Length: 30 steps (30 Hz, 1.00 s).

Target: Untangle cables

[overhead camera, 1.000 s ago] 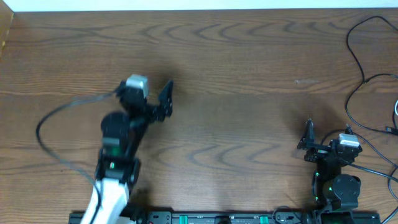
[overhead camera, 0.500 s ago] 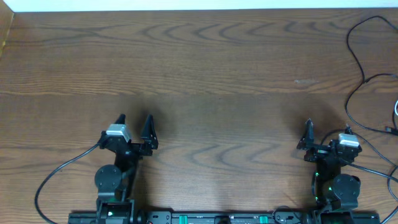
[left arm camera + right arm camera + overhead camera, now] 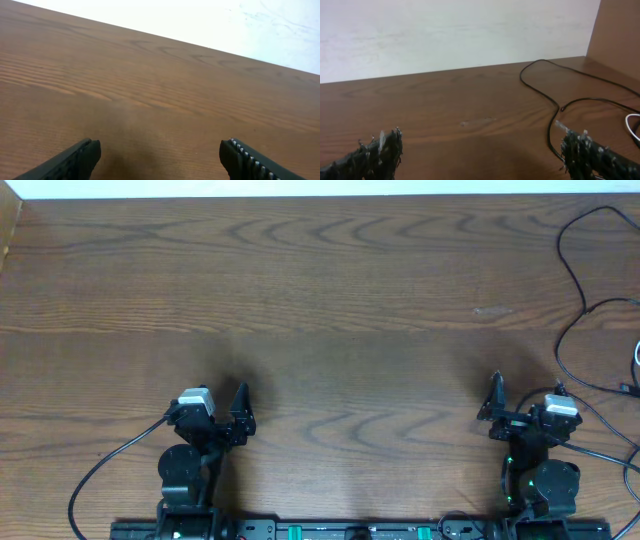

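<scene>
The cables lie at the table's far right. One black cable (image 3: pixel 568 265) loops down from the back corner, and a white cable (image 3: pixel 637 356) shows only at the right edge. In the right wrist view the black cable (image 3: pixel 543 95) runs past the right finger, with the white cable (image 3: pixel 631 121) beyond it. My right gripper (image 3: pixel 527 396) (image 3: pixel 482 155) is open and empty, just left of the cables. My left gripper (image 3: pixel 225 408) (image 3: pixel 160 157) is open over bare wood near the front left, far from the cables.
A raised wooden side wall (image 3: pixel 617 30) borders the table on the right, and another (image 3: pixel 8 230) on the left. The left arm's own thick black wire (image 3: pixel 110 465) curves over the front-left tabletop. A black rail (image 3: pixel 350 530) runs along the front edge.
The left arm has drawn back from the middle-left of the table to the front edge, its gripper still open. The right arm and the cables have not moved.
</scene>
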Motion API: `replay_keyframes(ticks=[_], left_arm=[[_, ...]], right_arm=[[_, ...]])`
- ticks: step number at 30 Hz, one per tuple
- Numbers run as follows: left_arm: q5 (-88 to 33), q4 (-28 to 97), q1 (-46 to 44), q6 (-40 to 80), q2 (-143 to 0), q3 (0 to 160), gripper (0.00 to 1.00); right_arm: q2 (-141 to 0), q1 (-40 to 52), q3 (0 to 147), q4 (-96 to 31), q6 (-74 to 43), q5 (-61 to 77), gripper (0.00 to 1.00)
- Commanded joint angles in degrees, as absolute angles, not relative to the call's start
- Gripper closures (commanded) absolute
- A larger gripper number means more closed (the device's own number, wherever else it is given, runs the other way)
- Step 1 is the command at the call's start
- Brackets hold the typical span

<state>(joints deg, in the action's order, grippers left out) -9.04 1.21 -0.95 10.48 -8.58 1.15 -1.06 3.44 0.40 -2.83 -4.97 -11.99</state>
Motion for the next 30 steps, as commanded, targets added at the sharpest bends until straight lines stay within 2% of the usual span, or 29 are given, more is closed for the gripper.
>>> replay_keyframes(ticks=[1, 7, 30], left_arm=[[-9.3, 3.5, -0.7, 8.7, -8.0, 0.2, 0.19], [-9.3, 3.2, -0.7, 8.6, 0.3, 0.2, 0.19], [-9.4, 3.2, -0.7, 8.6, -3.8, 0.3, 0.19]], right_arm=[[-0.9, 3.1, 0.3, -3.1, -5.1, -12.0, 0.01], [-0.9, 3.1, 0.3, -3.1, -5.1, -12.0, 0.01], [-0.9, 3.1, 0.3, -3.1, -5.1, -12.0, 0.01]])
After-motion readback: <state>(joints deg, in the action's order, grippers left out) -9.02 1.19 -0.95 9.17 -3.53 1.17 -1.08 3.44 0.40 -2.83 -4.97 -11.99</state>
